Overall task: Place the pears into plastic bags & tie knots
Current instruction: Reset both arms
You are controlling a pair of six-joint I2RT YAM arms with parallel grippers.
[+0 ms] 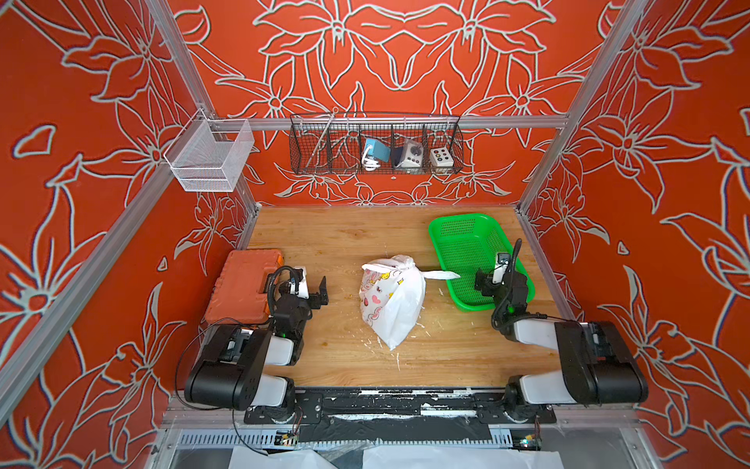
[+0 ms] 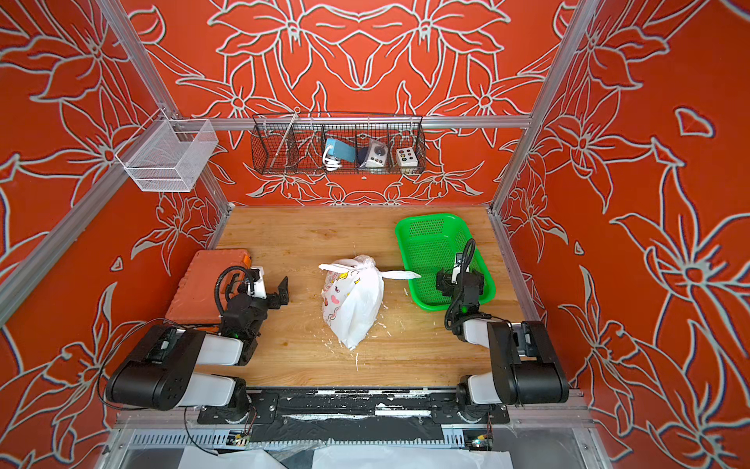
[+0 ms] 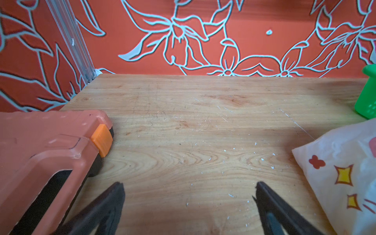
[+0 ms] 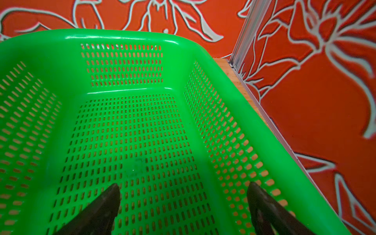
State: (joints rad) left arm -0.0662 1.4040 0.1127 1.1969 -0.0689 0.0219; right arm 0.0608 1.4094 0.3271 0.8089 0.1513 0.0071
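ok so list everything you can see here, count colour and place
plastic bag: one, white with cartoon prints, mid-table
knot: one, white, bag's far end
pears: none visible
mesh basket: one, green, table's far right
tool case: one, orange, table's left
wire rack: one, black, back rail, holding three small boxes
wire basket: one, white, left rail
table: one, light wood, under everything
left fingers: two, black, apart, above table by tool case
right fingers: two, black, apart, above mesh basket

You're in a robot test cell, not a home: a bare metal frame holds printed floral walls, arms bolt to a rail, and button boxes sit in a wire rack.
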